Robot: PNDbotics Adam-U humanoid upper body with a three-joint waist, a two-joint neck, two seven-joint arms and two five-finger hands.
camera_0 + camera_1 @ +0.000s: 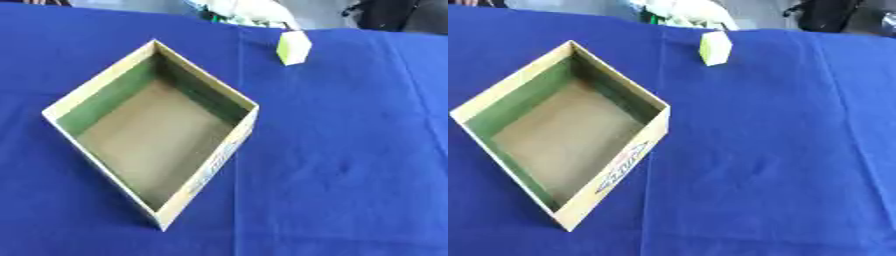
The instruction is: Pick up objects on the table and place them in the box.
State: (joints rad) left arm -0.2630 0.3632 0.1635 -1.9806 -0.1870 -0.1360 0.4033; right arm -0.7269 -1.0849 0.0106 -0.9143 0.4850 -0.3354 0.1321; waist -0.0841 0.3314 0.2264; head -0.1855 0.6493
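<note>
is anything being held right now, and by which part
Nothing is held: no robot hand shows. The small yellow-green block sits on the blue cloth, apart from the box.

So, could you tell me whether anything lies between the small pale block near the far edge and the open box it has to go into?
Nothing visible does. The pale block sits on bare blue cloth, apart from the box, and only cloth lies between them. The box is open-topped and looks empty. Neither hand is in view.

An open cardboard box (614, 172) is sitting corner-on upon the blue cloth (780, 150), showing nothing inside. A small pale yellow-green block (715, 48) is lying well apart, near the far edge.
</note>
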